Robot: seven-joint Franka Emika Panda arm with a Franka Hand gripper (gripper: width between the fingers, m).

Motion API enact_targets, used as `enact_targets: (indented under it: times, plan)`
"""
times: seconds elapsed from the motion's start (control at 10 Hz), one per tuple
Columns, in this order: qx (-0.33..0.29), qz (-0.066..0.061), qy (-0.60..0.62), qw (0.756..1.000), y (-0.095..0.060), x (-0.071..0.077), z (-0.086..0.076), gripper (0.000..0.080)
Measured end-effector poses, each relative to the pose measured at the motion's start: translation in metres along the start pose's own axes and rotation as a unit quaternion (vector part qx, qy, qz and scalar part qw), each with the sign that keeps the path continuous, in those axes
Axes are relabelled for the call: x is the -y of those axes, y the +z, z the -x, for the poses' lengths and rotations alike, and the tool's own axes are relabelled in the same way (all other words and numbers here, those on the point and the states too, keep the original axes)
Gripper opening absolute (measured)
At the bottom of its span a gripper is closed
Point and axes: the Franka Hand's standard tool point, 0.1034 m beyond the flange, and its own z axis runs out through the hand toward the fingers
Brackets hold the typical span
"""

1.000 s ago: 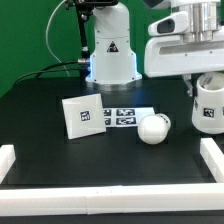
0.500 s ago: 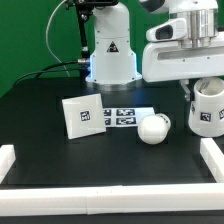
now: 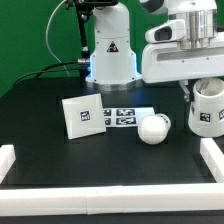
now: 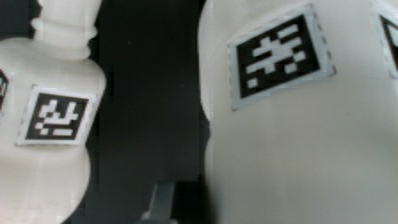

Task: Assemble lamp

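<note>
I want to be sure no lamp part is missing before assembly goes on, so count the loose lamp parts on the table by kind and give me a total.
lamp base: 1
bulb: 1
shade: 1
Total: 3

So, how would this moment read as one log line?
arm: at lamp shade | bulb: loose on table | base: loose by marker board
</note>
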Motion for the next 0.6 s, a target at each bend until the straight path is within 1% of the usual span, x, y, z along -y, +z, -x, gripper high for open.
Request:
enact_targets:
  times: [0.3,0.4,0.5,0.6]
  plan:
    - [-0.005,0.001,-0.019,1.000,-0.001,0.014,0.004,0.0050]
    - [-0.009,-0.001,-0.027,1.000,-0.003,0.018,0.004,0.0050]
    - [-0.017,-0.004,-0.038,0.999,-0.003,0.018,0.003,0.0050]
    - [-0.022,-0.005,-0.060,0.998,-0.001,0.011,-0.001,0.0050]
